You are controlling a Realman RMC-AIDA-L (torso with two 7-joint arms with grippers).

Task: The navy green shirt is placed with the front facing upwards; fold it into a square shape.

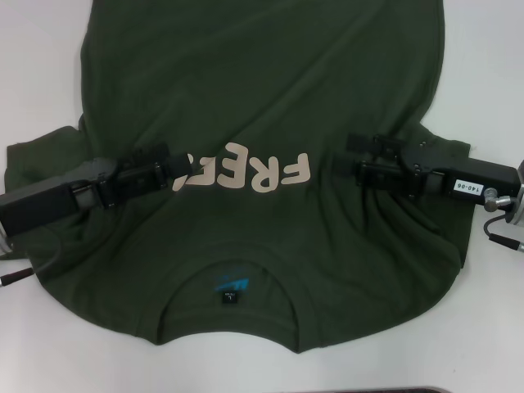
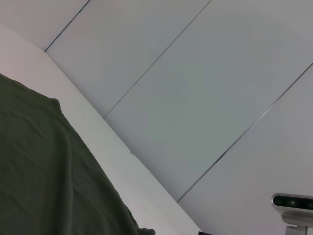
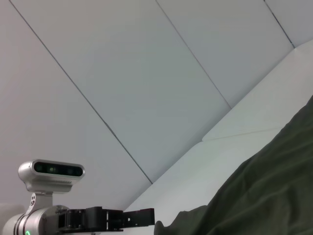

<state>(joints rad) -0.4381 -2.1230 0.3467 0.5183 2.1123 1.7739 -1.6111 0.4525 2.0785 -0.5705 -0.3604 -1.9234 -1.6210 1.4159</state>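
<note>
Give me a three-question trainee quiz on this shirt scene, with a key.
1. True or false: the shirt lies with its lettering facing up.
2. Which claw covers part of the lettering: left claw or right claw?
3. Fill in: the neck label sits at the shirt's edge ____ the robot (nearest/farthest from).

Key: 1 true. 2 left. 3 nearest.

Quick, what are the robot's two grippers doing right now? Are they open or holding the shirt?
Left gripper: over the navy green shirt beside the lettering; open.
Right gripper: over the shirt's other side; open.
</note>
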